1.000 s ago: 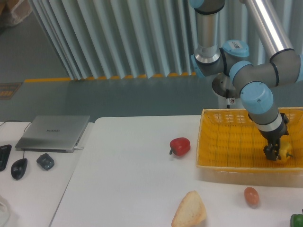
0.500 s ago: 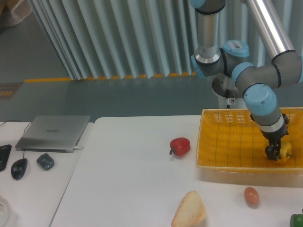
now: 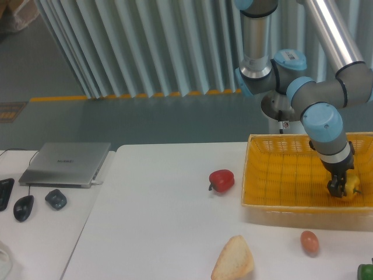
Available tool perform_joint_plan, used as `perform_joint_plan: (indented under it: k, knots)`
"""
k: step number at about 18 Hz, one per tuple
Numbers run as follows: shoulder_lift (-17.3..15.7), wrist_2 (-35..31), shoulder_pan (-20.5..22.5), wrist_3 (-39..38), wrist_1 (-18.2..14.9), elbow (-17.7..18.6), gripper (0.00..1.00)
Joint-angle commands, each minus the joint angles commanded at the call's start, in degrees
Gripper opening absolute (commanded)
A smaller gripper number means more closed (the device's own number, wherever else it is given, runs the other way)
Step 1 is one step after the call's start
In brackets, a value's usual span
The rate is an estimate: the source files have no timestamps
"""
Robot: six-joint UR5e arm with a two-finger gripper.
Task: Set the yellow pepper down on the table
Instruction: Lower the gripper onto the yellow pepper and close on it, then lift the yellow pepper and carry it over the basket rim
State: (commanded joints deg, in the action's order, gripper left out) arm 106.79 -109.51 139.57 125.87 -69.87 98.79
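The yellow pepper [image 3: 349,188] lies inside the yellow-orange mesh basket [image 3: 280,175] at the right, near its front wall. My gripper [image 3: 338,188] reaches down into the basket and its dark fingers sit around the pepper's left side. The fingers cover part of the pepper, and I cannot tell whether they are closed on it. The white table [image 3: 157,221] spreads out to the left of the basket.
A red pepper [image 3: 221,180] lies on the table left of the basket. A tan bread wedge [image 3: 233,260] and a reddish egg-shaped thing [image 3: 309,242] lie at the front. A green thing [image 3: 366,272] shows at the lower right corner. A laptop [image 3: 67,163] and two mice [image 3: 23,207] sit at the left.
The gripper and wrist have shifted slightly to the right inside the basket, staying at the pepper. Nothing else moved.
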Motion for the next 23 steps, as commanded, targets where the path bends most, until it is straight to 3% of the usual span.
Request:
perform_joint_plan:
  k: [4, 9, 14, 16, 20, 22, 23]
  knots:
    - [0.09, -0.26, -0.09, -1.41, 0.09, 0.09, 0.73]
    - [0.09, -0.53, -0.09, -2.73, 0.00, -0.08, 0.55]
    - [0.00, -0.70, -0.09, -2.38, -1.40, -2.02, 0.55]
    - [0.00, -0.09, -0.09, -2.64, -7.52, -5.87, 0.55]
    - [-1.84, 2.97, 0.17, -3.69, -10.28, -7.73, 0.55]
    - [-2.63, 5.35, 0.00, -8.07, -14.04, -10.10, 0.55]
    - [-2.72, 5.97, -0.09, -10.18, -14.15, -10.54, 0.55]
